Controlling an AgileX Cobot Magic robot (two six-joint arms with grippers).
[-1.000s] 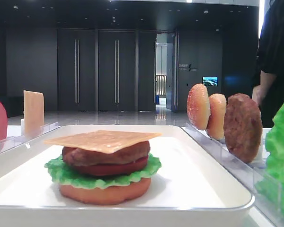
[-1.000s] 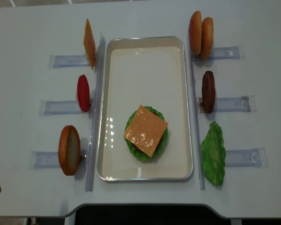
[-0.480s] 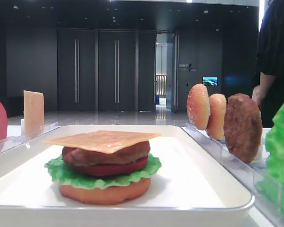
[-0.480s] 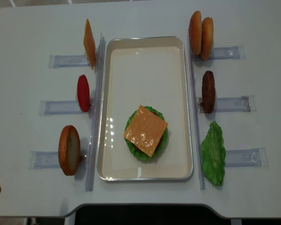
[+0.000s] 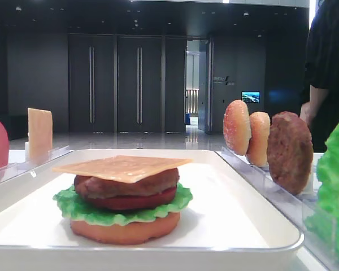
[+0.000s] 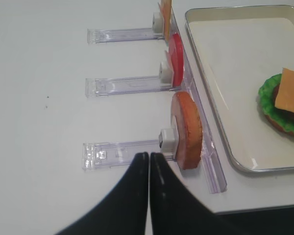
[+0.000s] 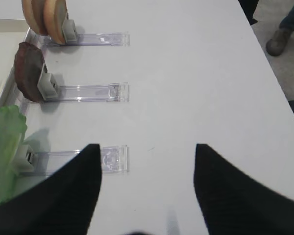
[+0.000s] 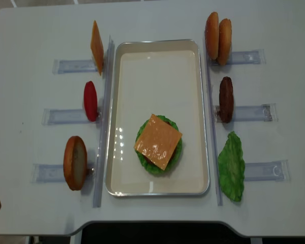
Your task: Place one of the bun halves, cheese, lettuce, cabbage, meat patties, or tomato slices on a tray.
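Observation:
On the white tray (image 8: 157, 61) sits a stack with a bun base, lettuce, tomato and patty, and a cheese slice (image 8: 158, 141) on top. My left gripper (image 6: 149, 154) is shut and empty. It hovers over the table just left of an upright bun half (image 6: 187, 129). My right gripper (image 7: 147, 147) is open and empty above bare table, right of the lettuce leaf (image 7: 5, 142). Neither gripper's jaws show in the overhead view.
Clear acrylic holders flank the tray. On the left they hold a cheese slice (image 8: 96, 40), a tomato slice (image 8: 90, 100) and a bun half (image 8: 74, 162). On the right are two bun halves (image 8: 218, 34), a patty (image 8: 226, 99) and lettuce (image 8: 231, 166). A person (image 5: 327, 68) stands at the back right.
Nothing on the table has moved. Only the person behind shifts slightly.

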